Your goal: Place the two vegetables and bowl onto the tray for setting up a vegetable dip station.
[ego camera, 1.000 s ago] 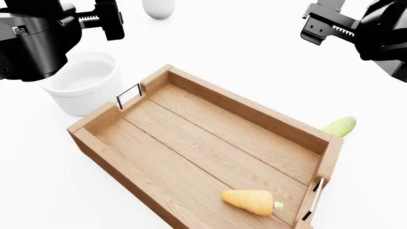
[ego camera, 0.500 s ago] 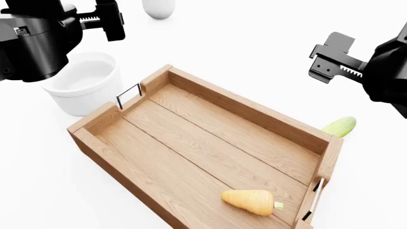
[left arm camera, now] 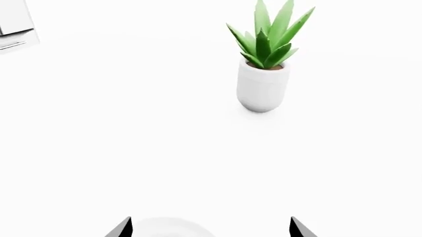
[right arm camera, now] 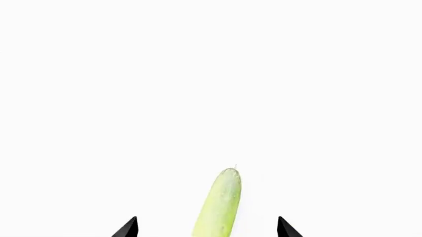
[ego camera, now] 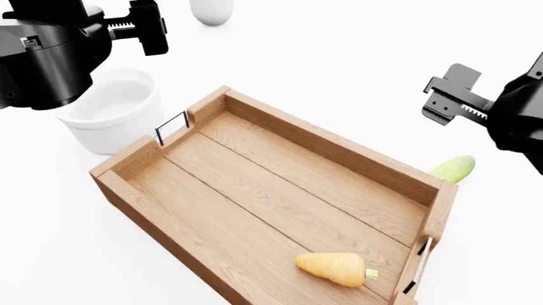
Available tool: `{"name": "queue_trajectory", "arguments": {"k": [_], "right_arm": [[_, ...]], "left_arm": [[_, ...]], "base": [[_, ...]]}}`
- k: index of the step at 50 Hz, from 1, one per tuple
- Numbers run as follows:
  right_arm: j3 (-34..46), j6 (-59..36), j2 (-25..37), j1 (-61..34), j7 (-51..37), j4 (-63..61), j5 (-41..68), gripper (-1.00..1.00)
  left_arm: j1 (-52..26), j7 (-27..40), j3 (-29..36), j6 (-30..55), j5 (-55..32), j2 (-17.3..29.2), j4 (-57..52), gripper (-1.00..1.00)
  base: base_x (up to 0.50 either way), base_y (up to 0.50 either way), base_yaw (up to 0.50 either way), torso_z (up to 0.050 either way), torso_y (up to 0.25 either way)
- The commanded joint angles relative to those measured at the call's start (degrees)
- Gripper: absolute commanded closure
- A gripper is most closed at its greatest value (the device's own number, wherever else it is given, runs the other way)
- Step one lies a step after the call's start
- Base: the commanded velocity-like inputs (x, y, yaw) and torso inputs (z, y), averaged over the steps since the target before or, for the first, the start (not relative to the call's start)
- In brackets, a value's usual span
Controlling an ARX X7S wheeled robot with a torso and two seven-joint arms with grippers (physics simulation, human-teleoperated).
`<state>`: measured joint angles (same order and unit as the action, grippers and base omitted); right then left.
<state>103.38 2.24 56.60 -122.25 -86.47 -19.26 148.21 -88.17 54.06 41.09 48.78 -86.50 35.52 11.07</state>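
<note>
The wooden tray (ego camera: 339,149) lies in the middle of the white table. The orange carrot (ego camera: 332,268) lies inside it near its right end. The light-green cucumber (ego camera: 452,168) lies on the table behind the tray's right end, partly hidden by the tray wall. The white bowl (ego camera: 114,111) stands on the table beside the tray's left end. My left gripper (ego camera: 144,27) hangs open above the bowl, whose rim (left arm camera: 165,228) shows between its fingertips. My right gripper (ego camera: 449,95) is open and empty above the cucumber (right arm camera: 221,202), which lies lengthwise between its fingertips (right arm camera: 128,228).
A small white pot with a green spiky plant (left arm camera: 262,86) stands beyond the bowl; its base shows in the head view (ego camera: 211,11). A white boxy object (left arm camera: 13,24) sits at the far edge of the left wrist view.
My right gripper has moved down and to the right, closer to the cucumber. The left gripper, bowl, tray and carrot have not moved.
</note>
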Motion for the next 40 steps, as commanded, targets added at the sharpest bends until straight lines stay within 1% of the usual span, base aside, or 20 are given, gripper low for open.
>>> {"name": "queue_trajectory", "arguments": {"k": [1,8,13,20,21,31,40], "right_arm": [[1.84,1.08,-0.27,1.44,0.54,0.77,-0.33,-1.00],[2.61,0.96,-1.67,2.25,1.10,3.07,-0.55,-1.00],[3.01,0.27,-3.90,2.56,1.76,6.66,-0.22,-1.00],[4.31,-3.44,-7.07,2.95,1.67,11.97,1.86,-1.00],[4.75,-3.70,-7.53,2.73,0.61,12.70,2.00,-1.00],[6.44,-4.61,-9.75,2.35,-1.03,15.47,2.41,-1.00],[7.47,-5.13,-12.45,3.64,-0.10,18.41,3.75,-1.00]], "left_arm": [[0.02,-0.07,-0.03,-0.08,0.02,0.09,-0.15,-1.00],[0.02,-0.21,0.03,-0.12,0.10,0.05,0.15,-1.00],[0.06,-0.25,0.07,-0.16,0.13,-0.03,0.20,-1.00],[0.13,-0.68,0.18,-0.44,0.48,-0.07,0.73,-1.00],[0.09,-0.63,0.15,-0.39,0.40,-0.06,0.68,-1.00],[0.07,-0.74,0.11,-0.47,0.40,0.06,0.63,-1.00],[-0.09,-0.55,0.01,-0.41,0.21,0.09,0.68,-1.00]], "base": [[0.00,0.00,0.00,0.000,0.000],[0.00,0.00,0.00,0.000,0.000],[0.00,0.00,0.00,0.000,0.000],[0.00,0.00,0.00,0.000,0.000],[0.00,0.00,0.00,0.000,0.000],[0.00,0.00,0.00,0.000,0.000],[0.00,0.00,0.00,0.000,0.000]]}}
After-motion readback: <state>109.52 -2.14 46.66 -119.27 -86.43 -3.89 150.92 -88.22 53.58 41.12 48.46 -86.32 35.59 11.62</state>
